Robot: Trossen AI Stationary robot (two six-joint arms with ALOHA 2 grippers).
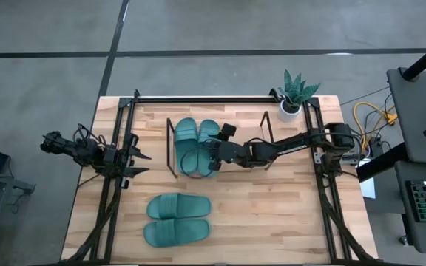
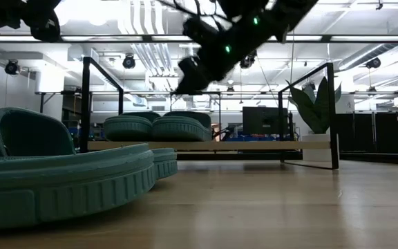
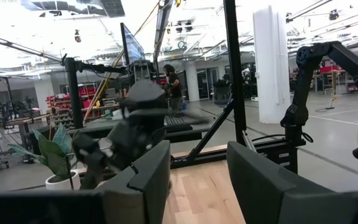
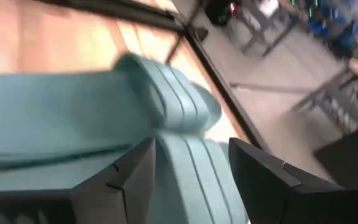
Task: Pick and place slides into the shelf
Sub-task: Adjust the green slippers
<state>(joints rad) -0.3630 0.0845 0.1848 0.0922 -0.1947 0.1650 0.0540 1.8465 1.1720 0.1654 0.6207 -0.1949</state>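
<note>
1. Across the wooden bench [image 1: 272, 214] we see four teal slides, a low black-rod shelf [image 1: 171, 148] and a small potted plant [image 1: 294, 94] at the far right corner.
2. We find two of the slides inside the shelf, side by side on its light wood base: the left-hand shelf slide [image 1: 186, 133] and the right-hand shelf slide [image 1: 207, 151].
3. We see the other two lying flat on the open bench nearer the front edge, well apart from the shelf: the upper bench slide [image 1: 178, 206] and the lower bench slide [image 1: 176, 232], just beside each other.
4. Our right end effector [image 1: 211, 151] reaches in from the right side, over the shelf, and sits at the right-hand shelf slide.
5. From the right wrist view we see its two dark fingers [image 4: 129, 180] standing apart, with the ribbed teal strap of a slide between and beyond them; the fingers do not press on it.
6. From the low view the right arm comes down from above toward the two slides on the shelf base.
7. Our left end effector [image 1: 140, 163] waits at the left edge of the bench, beside the black frame rail [image 1: 113, 192], away from every slide.
8. From the left wrist view its fingers [image 3: 148, 177] stand apart with nothing between them.
</note>
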